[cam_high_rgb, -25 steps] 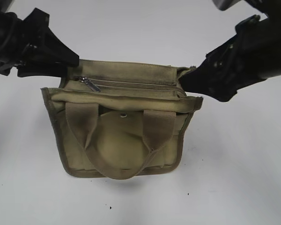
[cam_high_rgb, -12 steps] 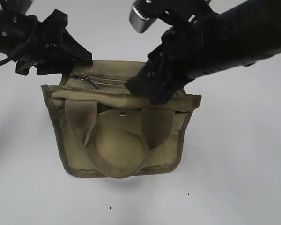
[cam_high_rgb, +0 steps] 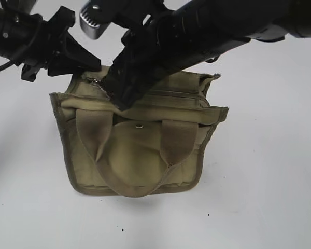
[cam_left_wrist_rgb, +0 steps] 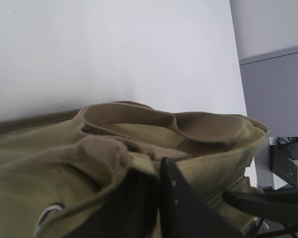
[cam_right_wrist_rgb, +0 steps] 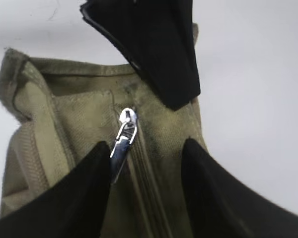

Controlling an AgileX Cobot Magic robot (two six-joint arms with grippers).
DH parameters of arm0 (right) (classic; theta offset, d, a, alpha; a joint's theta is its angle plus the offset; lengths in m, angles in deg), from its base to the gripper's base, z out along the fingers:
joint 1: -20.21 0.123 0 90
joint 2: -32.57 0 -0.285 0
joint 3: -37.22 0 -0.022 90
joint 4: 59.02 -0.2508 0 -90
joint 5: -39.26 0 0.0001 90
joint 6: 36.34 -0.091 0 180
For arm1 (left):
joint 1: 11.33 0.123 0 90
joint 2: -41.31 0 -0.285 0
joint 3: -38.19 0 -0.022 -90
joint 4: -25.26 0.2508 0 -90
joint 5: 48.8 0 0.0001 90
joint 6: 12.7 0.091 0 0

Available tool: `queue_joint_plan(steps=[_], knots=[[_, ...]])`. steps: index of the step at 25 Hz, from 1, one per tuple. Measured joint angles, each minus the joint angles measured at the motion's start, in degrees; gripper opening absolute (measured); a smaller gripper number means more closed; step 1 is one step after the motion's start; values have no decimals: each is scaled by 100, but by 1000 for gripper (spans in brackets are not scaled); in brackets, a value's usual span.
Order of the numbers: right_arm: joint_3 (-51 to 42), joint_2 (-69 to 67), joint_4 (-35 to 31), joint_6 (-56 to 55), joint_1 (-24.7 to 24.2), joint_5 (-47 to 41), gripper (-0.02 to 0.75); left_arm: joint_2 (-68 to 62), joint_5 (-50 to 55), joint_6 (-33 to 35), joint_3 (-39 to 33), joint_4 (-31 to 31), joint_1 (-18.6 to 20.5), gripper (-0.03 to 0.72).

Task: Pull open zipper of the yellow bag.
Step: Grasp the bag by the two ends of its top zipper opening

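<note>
Sits on the white table (cam_high_rgb: 269, 197), near the middle of the exterior view: one yellow bag (cam_high_rgb: 137, 155), boxy olive canvas with darker khaki binding, one wide webbing loop handle (cam_high_rgb: 132, 179) hanging down its front, one round snap stud (cam_high_rgb: 139, 125) on the flap. Runs along the bag's top: one zipper (cam_right_wrist_rgb: 139, 168) in khaki tape, with one small silver pull tab (cam_right_wrist_rgb: 123, 141) at the bag's left end, lying slanted on the tape.

Two black arms. Reaches in from the upper left: left claw (cam_high_rgb: 88, 65), at the bag's top left corner, pinched together on a fold of the canvas edge as the left wrist view shows. Crosses over from the upper right, slanting down: right claw (cam_right_wrist_rgb: 141, 163), fingers (cam_right_wrist_rgb: 64, 198) apart, straddling the zipper line, one finger just beside the pull tab; contact with the tab not clear.
</note>
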Motion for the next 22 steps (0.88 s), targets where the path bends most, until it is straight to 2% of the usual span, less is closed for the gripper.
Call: queue_joint_plan(steps=[18,22], knots=[[216,-436,14,23,89,136,362,-11,39,24,-5,-289,0,31],[216,-432,270,28,105,136,337,-11,85,24,-5,-345,0,31]])
